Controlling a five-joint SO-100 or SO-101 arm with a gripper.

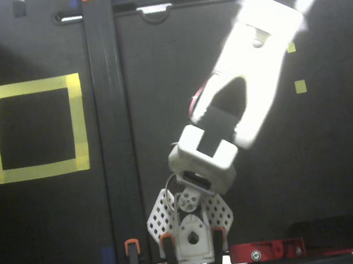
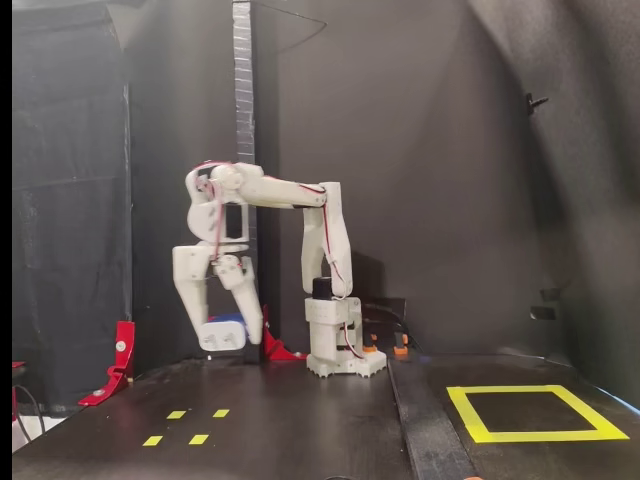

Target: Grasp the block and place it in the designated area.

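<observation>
Seen from above in a fixed view, the white arm (image 1: pixel 250 86) reaches up and to the right from its base (image 1: pixel 191 228) at the bottom edge, its outline smeared by blur. Its far end covers whatever hangs below it, so neither the gripper nor the block can be made out there. 2 small yellow markers (image 1: pixel 300 86) show just right of the arm on the black table (image 1: pixel 343 158). The designated area (image 1: pixel 40 168), a square of wide yellow tape, lies well apart at the left, beyond a dark vertical strip (image 1: pixel 113 115).

From the side in a fixed view, the arm bends over and the gripper (image 2: pixel 224 338) points down, hanging above the table. Its 2 fingers (image 2: pixel 192 300) are clamped on the block (image 2: pixel 222 332), which looks pale with a blue top edge, though it is too small to tell its prongs. 4 small yellow markers (image 2: pixel 186 426) lie on the table below and in front. The designated area (image 2: pixel 536 414) sits far right, apart from the gripper.
</observation>
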